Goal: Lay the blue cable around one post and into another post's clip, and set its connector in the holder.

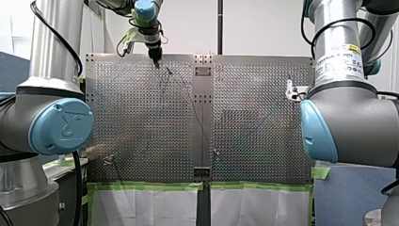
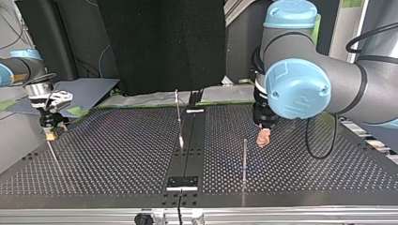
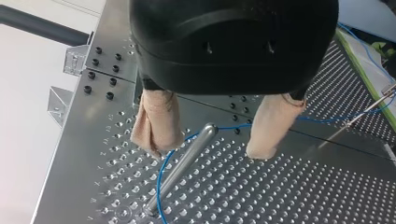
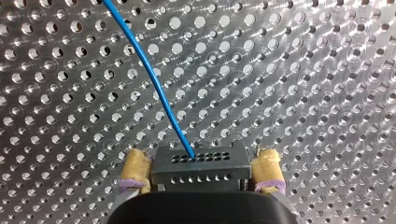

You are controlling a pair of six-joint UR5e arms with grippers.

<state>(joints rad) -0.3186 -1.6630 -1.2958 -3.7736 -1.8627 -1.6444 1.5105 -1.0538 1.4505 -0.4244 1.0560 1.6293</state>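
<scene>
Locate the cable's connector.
The connector is gripped between my right hand's yellow pads in the right wrist view, over the perforated table, near the top view's left edge.

We see the cable [image 4: 154, 84] solid blue, and the connector [image 4: 200, 169] matte black with rows of small round holes. The tabletop [image 4: 303, 93] is bare silver metal with a regular grid of round holes; it reads near-black in the top view. The post [image 3: 182, 168] is plain bright steel. Our left gripper [image 3: 204, 149] has a black housing and beige-wrapped fingers [image 3: 156, 121]. Our right gripper [image 4: 201, 157] has yellow-tan pads [image 4: 135, 163], purple at their base. Our left arm [image 1: 61, 127] is grey with light-blue joint caps. There's green tape [image 1: 146, 186] along the tabletop edge
</scene>
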